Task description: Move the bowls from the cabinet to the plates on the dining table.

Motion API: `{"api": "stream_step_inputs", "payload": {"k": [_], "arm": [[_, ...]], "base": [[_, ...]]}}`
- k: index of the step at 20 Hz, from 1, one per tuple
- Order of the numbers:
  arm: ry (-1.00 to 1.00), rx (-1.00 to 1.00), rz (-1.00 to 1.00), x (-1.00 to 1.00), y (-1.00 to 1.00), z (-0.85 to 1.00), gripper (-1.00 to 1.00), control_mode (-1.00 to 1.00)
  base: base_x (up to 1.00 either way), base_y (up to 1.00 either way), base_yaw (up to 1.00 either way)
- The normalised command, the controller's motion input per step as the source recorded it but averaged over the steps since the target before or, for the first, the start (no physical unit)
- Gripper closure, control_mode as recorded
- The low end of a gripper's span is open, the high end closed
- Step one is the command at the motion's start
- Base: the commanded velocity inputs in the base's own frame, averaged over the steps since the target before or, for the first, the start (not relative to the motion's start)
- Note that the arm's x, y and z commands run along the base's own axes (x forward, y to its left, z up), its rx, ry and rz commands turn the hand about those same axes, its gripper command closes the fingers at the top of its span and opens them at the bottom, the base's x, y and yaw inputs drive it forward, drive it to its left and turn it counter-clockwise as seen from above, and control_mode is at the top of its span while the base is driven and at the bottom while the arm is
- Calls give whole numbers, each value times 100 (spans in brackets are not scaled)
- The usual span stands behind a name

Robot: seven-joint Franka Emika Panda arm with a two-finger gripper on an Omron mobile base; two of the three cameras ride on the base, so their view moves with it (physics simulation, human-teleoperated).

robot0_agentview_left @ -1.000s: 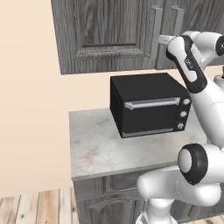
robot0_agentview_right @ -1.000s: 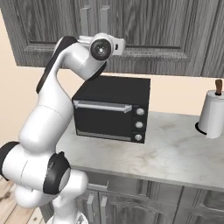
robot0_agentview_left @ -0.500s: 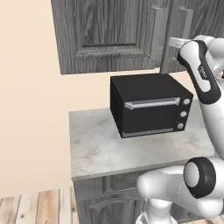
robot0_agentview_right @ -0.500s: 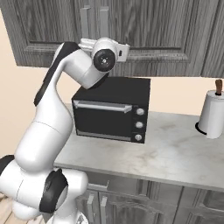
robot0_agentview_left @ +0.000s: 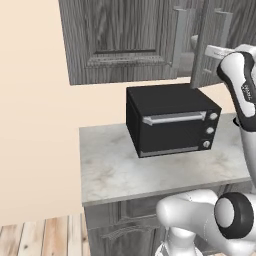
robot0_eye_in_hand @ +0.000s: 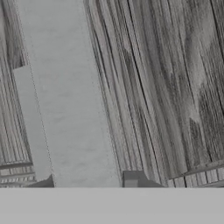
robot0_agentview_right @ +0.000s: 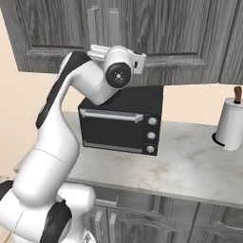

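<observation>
Dark grey wood-grain cabinet (robot0_agentview_left: 125,40), right door (robot0_agentview_left: 212,42) swung partly open above the counter.

The white arm rises from its base, bends at the elbow and reaches high and forward; the pincer (robot0_eye_in_hand: 131,181) stands part closed, two dark fingertips showing.

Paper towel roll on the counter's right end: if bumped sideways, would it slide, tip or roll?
The paper towel roll stands upright, taller than wide, so a high push would probably tip it. The brown post poking from its top suggests a holder that may stop it rolling away. It looks soft, likely light.
</observation>
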Motion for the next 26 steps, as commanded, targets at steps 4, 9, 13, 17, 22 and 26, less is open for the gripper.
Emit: {"api": "stream_step_inputs", "payload": {"k": [4,9,13,17,22,26], "arm": [[3,5,0,-26,-58,5,100,-100],[0,3,0,-28,-59,6,100,-100],[-1,3,0,-50,-49,2,100,-100],[-2,3,0,-62,-38,0,100,-100],[-2,4,0,-62,-36,0,100,-100],[-1,5,0,-62,-36,0,100,-100]], "base": [[0,0,0],[0,0,0],[0,0,0],[0,0,0],[0,0,0],[0,0,0]]}}
